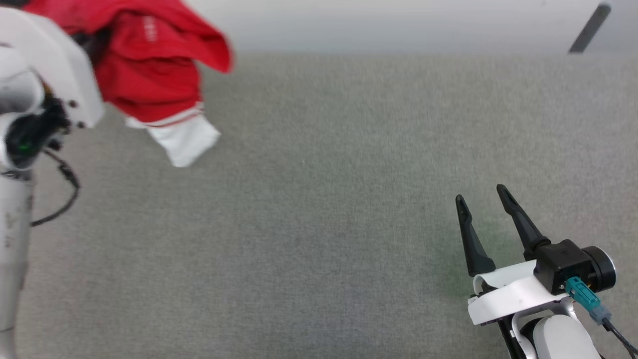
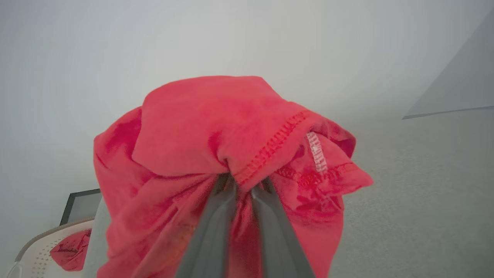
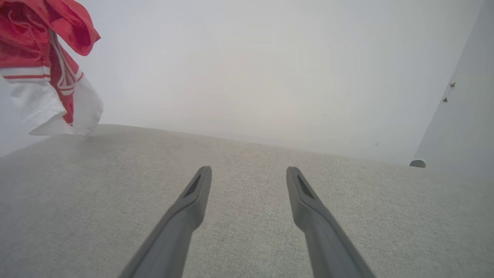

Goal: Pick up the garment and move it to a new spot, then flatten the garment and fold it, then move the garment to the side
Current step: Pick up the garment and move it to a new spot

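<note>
Far left, low in the left wrist view: a white perforated basket with a small plain red cloth bundle sitting in it, well apart from the action.
Left arm: the white wrist housing is up by the bench's far left corner, and red cloth covers its front end.
Left gripper: the two long dark fingers are squeezed nearly together, pinching a stitched red hem fold right at their tips.
Garment: the large red jersey shirt with white short sleeves and red-white striped trim is bunched up and dangling from that pinch!
Garment against the fingers: cloth mushrooms over and past the fingertips, spills down both sides of them and hides their tips; a white-stitched tag sits just to the right of the pinch in the left wrist view.
Garment's place: over the far left corner of the grey cloth-covered bench, with the plain white wall behind.
Garment's axis: top to bottom, with the red bulk up high and the striped band below it, and a white sleeve lowest, pointing down at the bench.
Sleeve and bench: whether the sleeve tip touches the cloth top, I cannot tell.
Right gripper: it's at the near right corner, its fingers spread wide with nothing between them, low over bare bench and well apart from the garment.
Far right corner: a dark grey slanted strip beyond the bench edge.
</note>
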Robot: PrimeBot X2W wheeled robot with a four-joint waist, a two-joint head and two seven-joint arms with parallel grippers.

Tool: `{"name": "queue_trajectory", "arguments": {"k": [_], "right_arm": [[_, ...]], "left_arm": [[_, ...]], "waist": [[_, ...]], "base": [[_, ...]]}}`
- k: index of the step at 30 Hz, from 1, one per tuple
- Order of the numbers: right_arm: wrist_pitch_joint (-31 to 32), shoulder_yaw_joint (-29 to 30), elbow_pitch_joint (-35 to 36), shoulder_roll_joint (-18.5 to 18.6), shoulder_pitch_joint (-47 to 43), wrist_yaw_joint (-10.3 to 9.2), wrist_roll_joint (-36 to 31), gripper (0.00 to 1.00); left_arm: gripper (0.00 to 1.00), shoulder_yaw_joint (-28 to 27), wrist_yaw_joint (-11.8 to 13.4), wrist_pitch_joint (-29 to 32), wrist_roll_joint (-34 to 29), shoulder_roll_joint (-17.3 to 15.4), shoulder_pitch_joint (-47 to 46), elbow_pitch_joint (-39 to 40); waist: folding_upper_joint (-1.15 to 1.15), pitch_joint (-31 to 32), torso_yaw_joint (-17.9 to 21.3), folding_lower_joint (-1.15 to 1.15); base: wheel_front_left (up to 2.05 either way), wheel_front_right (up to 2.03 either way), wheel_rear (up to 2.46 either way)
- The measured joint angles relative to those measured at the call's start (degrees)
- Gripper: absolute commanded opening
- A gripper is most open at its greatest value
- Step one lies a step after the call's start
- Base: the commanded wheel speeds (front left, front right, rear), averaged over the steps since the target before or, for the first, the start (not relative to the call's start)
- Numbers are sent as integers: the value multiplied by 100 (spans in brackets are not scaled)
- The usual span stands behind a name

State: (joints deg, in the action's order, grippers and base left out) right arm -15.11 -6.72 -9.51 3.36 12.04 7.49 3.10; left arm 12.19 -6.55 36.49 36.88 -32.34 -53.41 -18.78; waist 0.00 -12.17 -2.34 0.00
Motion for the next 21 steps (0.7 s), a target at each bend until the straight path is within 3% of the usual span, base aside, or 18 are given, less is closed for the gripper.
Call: {"name": "queue_trajectory", "arguments": {"k": [9, 21], "right_arm": [[-1, 226, 8, 4, -110, 0, -7, 100], [-1, 1065, 135, 4, -230, 0, -66, 100]], "left_arm": [[0, 258, -2, 631, 542, 333, 298, 1174], [0, 893, 114, 1356, 921, 722, 907, 2747]], "waist": [[0, 534, -50, 0], [0, 481, 523, 0]], "base": [[0, 0, 0], [0, 0, 0]]}}
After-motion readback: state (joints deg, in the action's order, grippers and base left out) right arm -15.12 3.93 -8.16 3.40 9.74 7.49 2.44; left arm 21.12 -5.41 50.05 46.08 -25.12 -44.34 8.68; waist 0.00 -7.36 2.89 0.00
